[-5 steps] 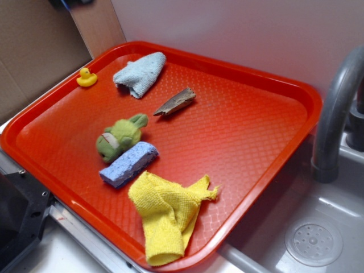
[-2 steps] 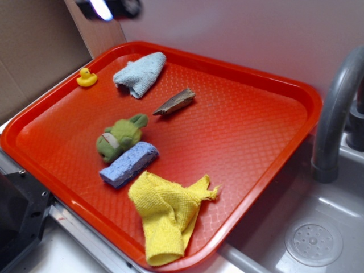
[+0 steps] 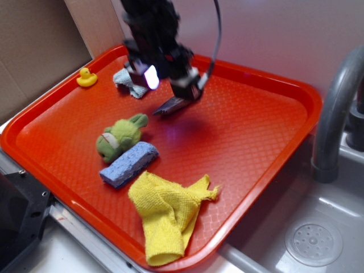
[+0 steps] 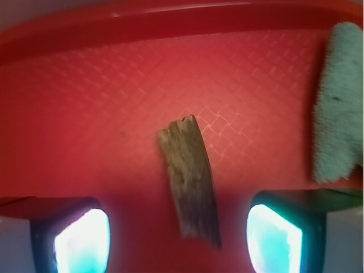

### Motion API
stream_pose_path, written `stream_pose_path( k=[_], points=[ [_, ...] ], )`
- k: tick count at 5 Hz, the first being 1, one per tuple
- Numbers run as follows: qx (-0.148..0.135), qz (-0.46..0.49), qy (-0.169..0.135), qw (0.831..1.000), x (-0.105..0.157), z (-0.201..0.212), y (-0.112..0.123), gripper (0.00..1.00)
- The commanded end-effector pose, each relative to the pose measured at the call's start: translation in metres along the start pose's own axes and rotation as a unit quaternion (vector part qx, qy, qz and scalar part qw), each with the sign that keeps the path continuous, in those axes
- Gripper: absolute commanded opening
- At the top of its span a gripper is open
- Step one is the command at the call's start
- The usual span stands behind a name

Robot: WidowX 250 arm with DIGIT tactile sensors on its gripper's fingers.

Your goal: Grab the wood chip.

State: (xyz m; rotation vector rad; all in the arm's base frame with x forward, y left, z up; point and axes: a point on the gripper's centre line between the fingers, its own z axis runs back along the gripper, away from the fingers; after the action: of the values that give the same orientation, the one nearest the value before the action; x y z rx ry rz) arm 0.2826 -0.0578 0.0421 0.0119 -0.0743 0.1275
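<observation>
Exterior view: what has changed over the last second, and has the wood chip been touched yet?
The gripper has come down from the top left to hover over the wood chip, jaws open on either side of it. Nothing is grasped yet. The chip, light blue cloth, duck, green plush toy, blue sponge and yellow cloth lie where they were on the red tray.

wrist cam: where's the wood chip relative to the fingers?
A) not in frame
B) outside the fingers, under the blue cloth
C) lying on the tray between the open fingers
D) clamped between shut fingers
C: the wood chip lies on the red tray, between the spread fingers of the gripper.
</observation>
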Motion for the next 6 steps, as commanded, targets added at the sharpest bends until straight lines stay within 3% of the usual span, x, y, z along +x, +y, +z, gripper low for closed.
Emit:
stream_pose_path(
  k=[1, 3, 4, 5, 6],
  points=[
    [-0.020, -0.060, -0.024, 0.998, -0.001, -0.006, -0.003, 1.00],
    [-0.016, -0.057, 0.015, 0.998, -0.002, -0.028, 0.001, 1.00],
    [-0.012, -0.056, 0.012, 0.998, -0.001, -0.028, 0.002, 1.00],
    [-0.014, -0.054, 0.005, 0.998, -0.001, -0.029, 0.004, 0.00],
    [-0.013, -0.054, 0.006, 0.998, -0.002, -0.029, 0.003, 0.00]
  ],
)
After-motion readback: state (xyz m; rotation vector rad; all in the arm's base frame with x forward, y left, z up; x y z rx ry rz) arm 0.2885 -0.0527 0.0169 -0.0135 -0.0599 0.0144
